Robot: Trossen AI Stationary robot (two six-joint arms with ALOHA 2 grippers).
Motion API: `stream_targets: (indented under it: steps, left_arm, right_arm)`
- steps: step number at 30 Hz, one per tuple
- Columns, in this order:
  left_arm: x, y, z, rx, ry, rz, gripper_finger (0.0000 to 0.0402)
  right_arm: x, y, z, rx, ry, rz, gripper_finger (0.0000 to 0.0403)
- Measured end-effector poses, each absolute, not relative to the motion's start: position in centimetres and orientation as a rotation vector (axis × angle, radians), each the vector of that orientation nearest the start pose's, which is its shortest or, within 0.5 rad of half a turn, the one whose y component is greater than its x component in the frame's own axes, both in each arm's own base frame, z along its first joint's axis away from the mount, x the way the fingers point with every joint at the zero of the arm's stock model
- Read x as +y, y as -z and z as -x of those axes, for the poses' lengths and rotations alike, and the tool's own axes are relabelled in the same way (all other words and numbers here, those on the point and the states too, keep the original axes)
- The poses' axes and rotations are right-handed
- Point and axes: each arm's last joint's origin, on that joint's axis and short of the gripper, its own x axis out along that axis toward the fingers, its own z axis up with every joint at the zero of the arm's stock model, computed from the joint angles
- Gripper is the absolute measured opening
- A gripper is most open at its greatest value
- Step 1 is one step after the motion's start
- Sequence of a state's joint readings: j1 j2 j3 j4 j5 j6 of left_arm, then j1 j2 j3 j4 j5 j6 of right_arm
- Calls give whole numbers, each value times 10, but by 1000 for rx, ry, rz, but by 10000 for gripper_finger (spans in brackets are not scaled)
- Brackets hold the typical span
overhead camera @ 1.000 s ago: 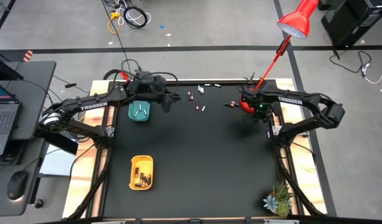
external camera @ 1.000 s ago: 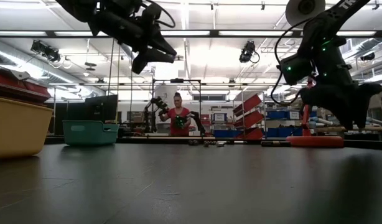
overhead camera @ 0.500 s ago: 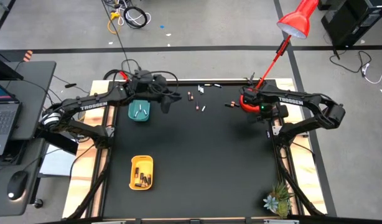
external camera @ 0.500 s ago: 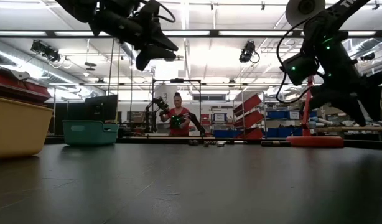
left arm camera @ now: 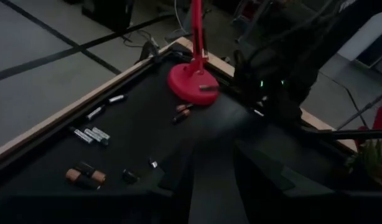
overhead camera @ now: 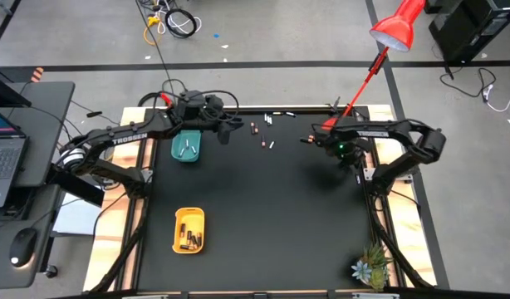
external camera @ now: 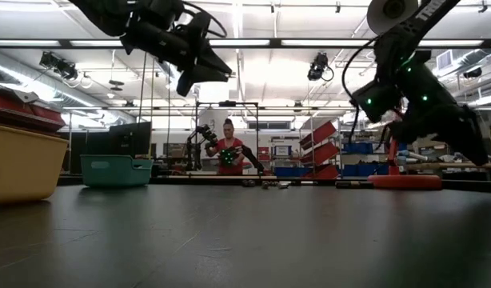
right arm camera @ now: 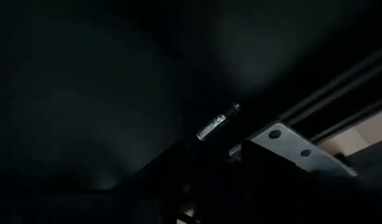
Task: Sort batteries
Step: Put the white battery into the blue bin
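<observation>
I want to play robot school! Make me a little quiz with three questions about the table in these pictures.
1. True or false: the yellow tray has batteries in it.
2. What colour is the tray right beside the left gripper? A) teal B) red C) white
3. Fill in: the loose batteries lie on the black table between the two arms, near its ____ edge, the side with the red lamp.

Key: 1 true; 2 A; 3 far.
</observation>
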State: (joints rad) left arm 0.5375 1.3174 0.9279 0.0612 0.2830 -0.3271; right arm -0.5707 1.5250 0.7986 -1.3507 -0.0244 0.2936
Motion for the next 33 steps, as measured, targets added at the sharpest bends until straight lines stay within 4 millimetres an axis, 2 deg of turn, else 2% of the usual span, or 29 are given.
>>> stream_targets:
  steps: [6, 12, 22, 27, 33]
  left_arm:
    - [145, -289, -257, 257, -311, 475, 120]
    - [145, -290, -257, 255, -312, 484, 120]
    - [145, -290, -257, 252, -315, 500, 120]
    - [145, -290, -257, 253, -312, 497, 120]
    - [143, -289, -257, 264, -269, 508, 120]
  right_arm:
    - [-101, -143, -162, 2104, 519, -773, 193]
    - [-101, -127, -167, 2166, 404, -793, 250]
    - [-103, -122, -168, 2193, 417, -763, 350]
    - [-105, -120, -169, 2158, 405, -753, 364]
    - [-113, -119, -165, 2137, 373, -780, 359]
